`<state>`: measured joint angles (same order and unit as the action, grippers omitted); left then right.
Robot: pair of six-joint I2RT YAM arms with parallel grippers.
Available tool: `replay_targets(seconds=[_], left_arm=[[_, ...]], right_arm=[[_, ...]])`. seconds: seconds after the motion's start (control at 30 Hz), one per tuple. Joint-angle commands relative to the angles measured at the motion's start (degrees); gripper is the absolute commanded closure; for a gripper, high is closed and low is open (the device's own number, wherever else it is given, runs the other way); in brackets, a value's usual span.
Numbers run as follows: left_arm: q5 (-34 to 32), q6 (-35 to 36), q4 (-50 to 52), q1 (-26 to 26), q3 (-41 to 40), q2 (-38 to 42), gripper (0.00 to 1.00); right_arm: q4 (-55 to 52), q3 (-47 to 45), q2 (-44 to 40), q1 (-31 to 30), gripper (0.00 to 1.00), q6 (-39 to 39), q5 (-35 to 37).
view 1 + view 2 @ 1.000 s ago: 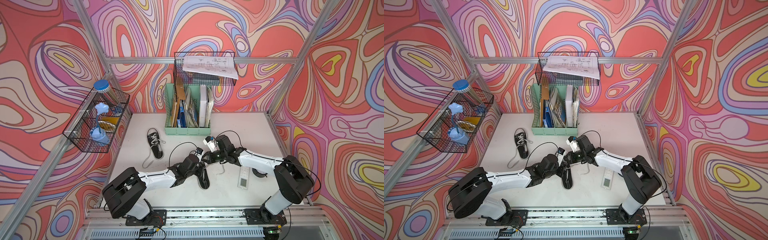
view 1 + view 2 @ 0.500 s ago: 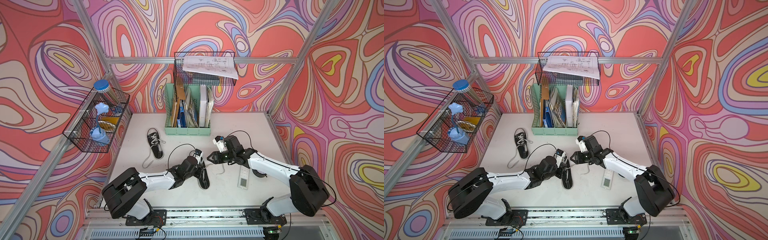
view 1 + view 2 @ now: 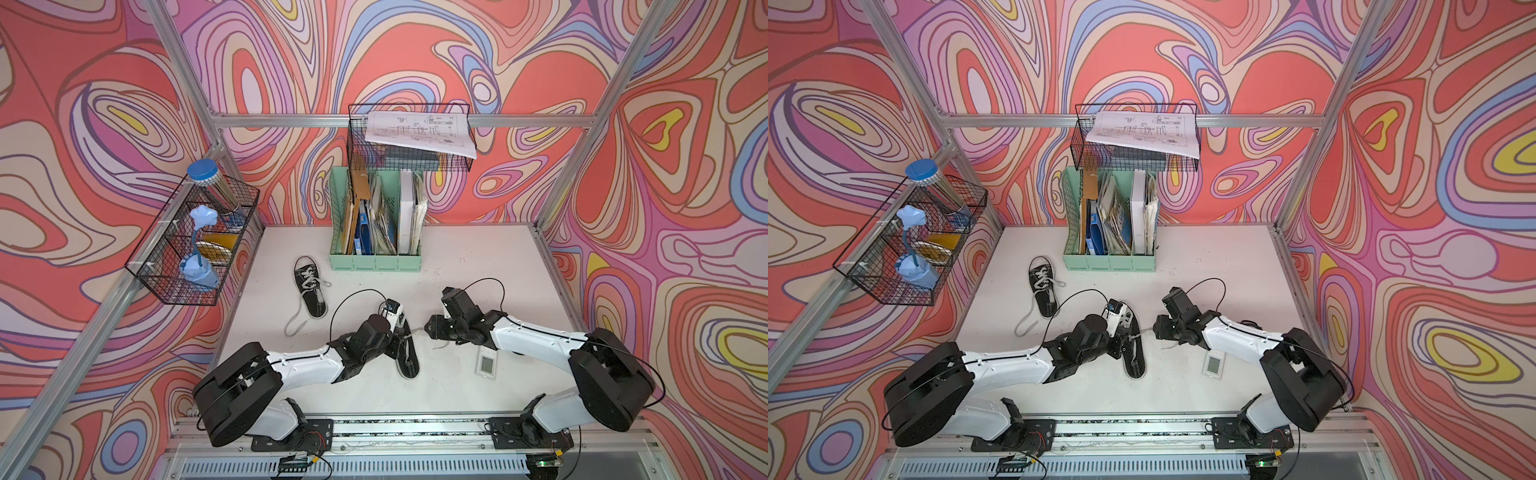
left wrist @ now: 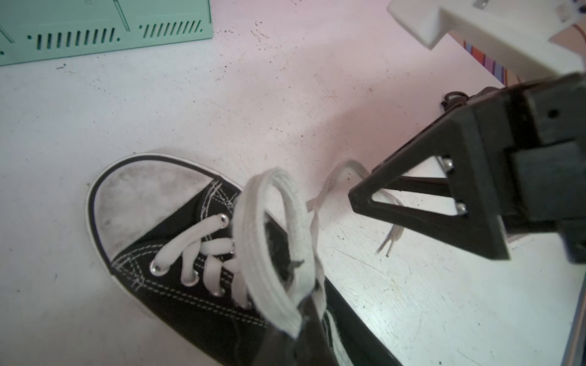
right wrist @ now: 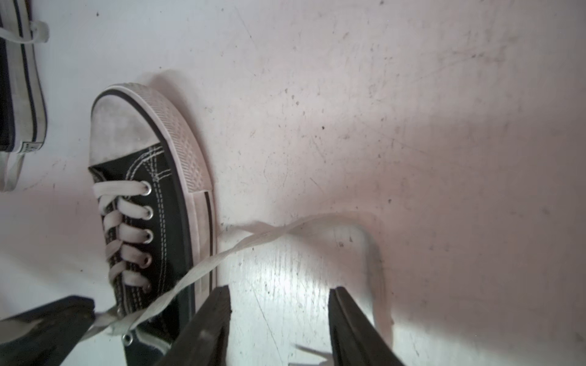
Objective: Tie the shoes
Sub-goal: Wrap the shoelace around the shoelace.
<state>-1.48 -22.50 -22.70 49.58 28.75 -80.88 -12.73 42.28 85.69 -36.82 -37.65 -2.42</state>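
One of the shoes (image 3: 311, 286) lies far left on the table, its laces loose. The other shoe (image 3: 409, 359) lies at the middle, black with white laces. My left gripper (image 4: 301, 317) hovers over this shoe's eyelets, shut on a standing loop of white lace (image 4: 253, 240). In both top views it shows at the shoe's top (image 3: 1127, 332). Just right of the shoe, my right gripper (image 5: 279, 294) is open and holds nothing; a lace tip lies on the table between its fingers. A free lace end (image 5: 253, 240) trails from the shoe (image 5: 165, 221) across the table in front of it.
A green file organizer (image 3: 376, 253) stands at the back, with a wire basket (image 3: 411, 137) holding paper above it. Another wire basket (image 3: 195, 249) hangs on the left wall. A small white device with a screen (image 3: 485, 365) lies near my right arm.
My right gripper has opened, let go of the lace and drawn back to the right, away from the shoe. My left gripper stays shut on the loop.
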Motion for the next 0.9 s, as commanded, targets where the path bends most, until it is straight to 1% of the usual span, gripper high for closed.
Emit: replay_targets(seconds=[0.0, 0.13, 0.33, 0.43, 0.63, 0.7, 0.87], left_arm=[[0.17, 0.45, -0.73, 0.28, -0.72, 1.08, 1.00], [0.33, 0.55, -0.77, 0.31, -0.72, 1.16, 1.00], [0.52, 0.79, -0.59, 0.27, -0.63, 1.51, 1.00], [0.27, 1.01, -0.48, 0.27, -0.64, 1.62, 1.00], [0.47, 0.89, -0.67, 0.28, -0.80, 1.60, 1.00], [0.25, 0.84, -0.94, 0.33, -1.06, 1.60, 1.00], [-0.75, 0.31, -2.26, 0.33, -2.51, 2.52, 1.00]], right_arm=[[3.02, 0.08, 2.04, -0.88, 0.48, -4.06, 6.59], [4.77, 0.34, 4.91, -1.58, 0.48, -5.40, 9.38], [4.34, 2.52, 9.03, -3.06, 0.53, -5.35, 14.20], [3.85, 3.45, 11.10, -3.90, 0.59, -4.98, 16.37], [0.79, 6.68, 15.49, -6.29, 0.73, -3.33, 22.63], [0.93, 7.42, 18.04, -6.64, 0.80, -2.92, 23.18], [4.02, 7.95, 17.94, -6.65, 0.96, -0.84, 23.24]])
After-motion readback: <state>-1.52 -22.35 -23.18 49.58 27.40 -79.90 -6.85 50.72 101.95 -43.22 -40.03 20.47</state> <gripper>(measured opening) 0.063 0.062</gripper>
